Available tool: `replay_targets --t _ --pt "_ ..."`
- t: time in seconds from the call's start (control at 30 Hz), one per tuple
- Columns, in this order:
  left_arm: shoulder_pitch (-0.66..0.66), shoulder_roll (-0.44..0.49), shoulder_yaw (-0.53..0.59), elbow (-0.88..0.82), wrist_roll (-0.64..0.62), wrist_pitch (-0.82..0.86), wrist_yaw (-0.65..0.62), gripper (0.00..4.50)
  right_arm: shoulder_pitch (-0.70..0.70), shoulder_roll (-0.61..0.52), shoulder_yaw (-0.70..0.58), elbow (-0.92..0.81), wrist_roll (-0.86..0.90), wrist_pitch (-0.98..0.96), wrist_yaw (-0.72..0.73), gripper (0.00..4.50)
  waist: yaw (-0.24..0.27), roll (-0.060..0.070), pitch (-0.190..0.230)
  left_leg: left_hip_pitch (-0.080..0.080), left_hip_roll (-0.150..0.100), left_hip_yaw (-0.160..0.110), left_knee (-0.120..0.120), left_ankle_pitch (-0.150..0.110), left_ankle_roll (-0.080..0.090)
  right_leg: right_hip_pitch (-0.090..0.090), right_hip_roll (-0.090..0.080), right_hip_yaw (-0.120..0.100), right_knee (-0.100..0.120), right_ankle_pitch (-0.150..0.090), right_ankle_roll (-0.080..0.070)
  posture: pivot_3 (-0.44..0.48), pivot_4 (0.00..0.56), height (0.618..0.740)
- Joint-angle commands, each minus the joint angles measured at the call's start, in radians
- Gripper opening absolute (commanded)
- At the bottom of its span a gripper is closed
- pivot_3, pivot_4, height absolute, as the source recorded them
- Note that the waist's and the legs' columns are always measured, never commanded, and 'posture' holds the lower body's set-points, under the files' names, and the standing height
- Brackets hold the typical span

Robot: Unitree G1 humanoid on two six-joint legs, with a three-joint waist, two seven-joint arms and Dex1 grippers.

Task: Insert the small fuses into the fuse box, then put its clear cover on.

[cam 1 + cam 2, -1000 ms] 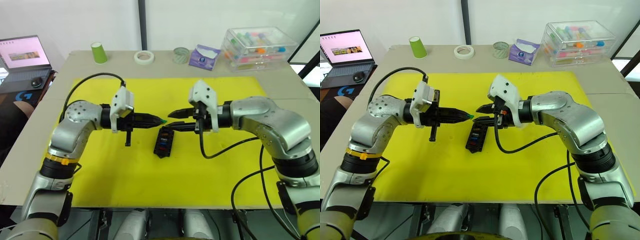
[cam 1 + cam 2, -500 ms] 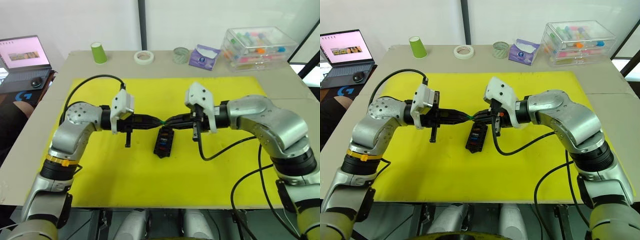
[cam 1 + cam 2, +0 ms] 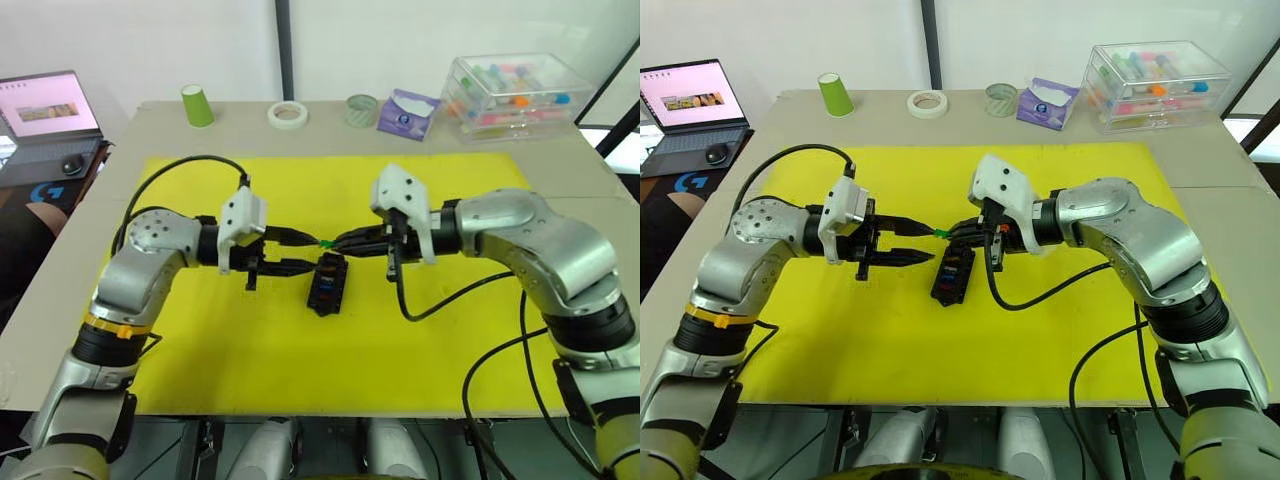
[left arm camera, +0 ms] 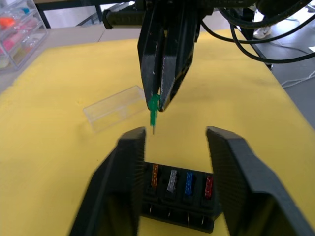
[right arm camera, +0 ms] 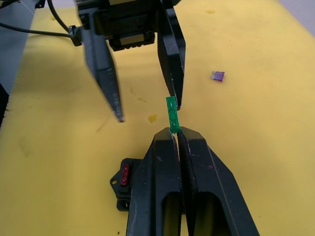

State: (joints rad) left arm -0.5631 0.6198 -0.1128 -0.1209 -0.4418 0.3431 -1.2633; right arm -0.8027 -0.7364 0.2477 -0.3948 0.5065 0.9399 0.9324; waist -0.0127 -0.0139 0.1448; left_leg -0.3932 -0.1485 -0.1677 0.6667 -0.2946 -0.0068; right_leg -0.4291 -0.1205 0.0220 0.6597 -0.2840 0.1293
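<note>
The black fuse box (image 3: 327, 284) lies in the middle of the yellow mat (image 3: 250, 350), with orange, grey, blue and red small fuses (image 4: 171, 180) standing in its slots. Just above it my right gripper (image 3: 335, 243) is shut on a green fuse (image 4: 154, 105), which points towards the left arm. My left gripper (image 3: 305, 252) faces it, open, with its fingertips beside the fuse and off it. The clear cover (image 4: 115, 105) lies flat on the mat beyond the box. A loose purple fuse (image 5: 217, 75) rests on the mat.
Along the table's far edge stand a green cup (image 3: 198, 104), a tape roll (image 3: 288, 114), a second roll (image 3: 362, 110), a purple tissue pack (image 3: 407, 112) and a large clear storage case (image 3: 515, 92). A laptop (image 3: 45, 105) sits at far left.
The right gripper moved in and shut on the green fuse that the left gripper held. The left gripper has since opened and let it go.
</note>
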Motion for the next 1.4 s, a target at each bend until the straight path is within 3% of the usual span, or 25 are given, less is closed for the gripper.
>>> replay_targets --t 0.03,0.17,0.77,1.4 --pt "0.026 0.023 0.03 -0.015 0.016 -0.03 0.022 3.12 -0.041 -0.02 0.009 0.005 -0.059 0.003 -0.032 0.0 0.0 0.0 0.0 0.0 0.0 0.0 0.0 0.0 0.0 0.0 0.0 0.0 0.0 0.0 0.0 0.0 0.15 0.74" --pt "0.085 0.0 0.051 -0.032 0.039 -0.042 0.109 4.49 -0.055 -0.026 0.061 0.047 -0.132 -0.018 -0.039 0.0 0.0 0.0 0.0 0.0 0.0 0.0 0.0 0.0 0.0 0.0 0.0 0.0 0.0 0.0 0.0 0.0 0.15 0.74" --pt "0.159 -0.006 0.023 -0.084 0.05 -0.035 0.165 4.49 -0.076 0.039 0.185 0.139 -0.247 -0.064 0.047 0.0 0.001 0.0 0.0 0.0 0.0 0.0 0.0 0.0 0.0 0.0 0.0 0.0 0.0 0.0 0.0 0.0 0.15 0.74" --pt "0.157 -0.001 0.025 -0.054 0.071 -0.049 0.166 4.49 -0.061 0.077 0.214 0.172 -0.309 -0.066 0.067 0.0 0.0 0.0 0.0 0.0 0.0 0.0 -0.001 0.0 0.0 0.0 0.0 0.0 0.0 0.0 0.0 0.0 0.15 0.74"
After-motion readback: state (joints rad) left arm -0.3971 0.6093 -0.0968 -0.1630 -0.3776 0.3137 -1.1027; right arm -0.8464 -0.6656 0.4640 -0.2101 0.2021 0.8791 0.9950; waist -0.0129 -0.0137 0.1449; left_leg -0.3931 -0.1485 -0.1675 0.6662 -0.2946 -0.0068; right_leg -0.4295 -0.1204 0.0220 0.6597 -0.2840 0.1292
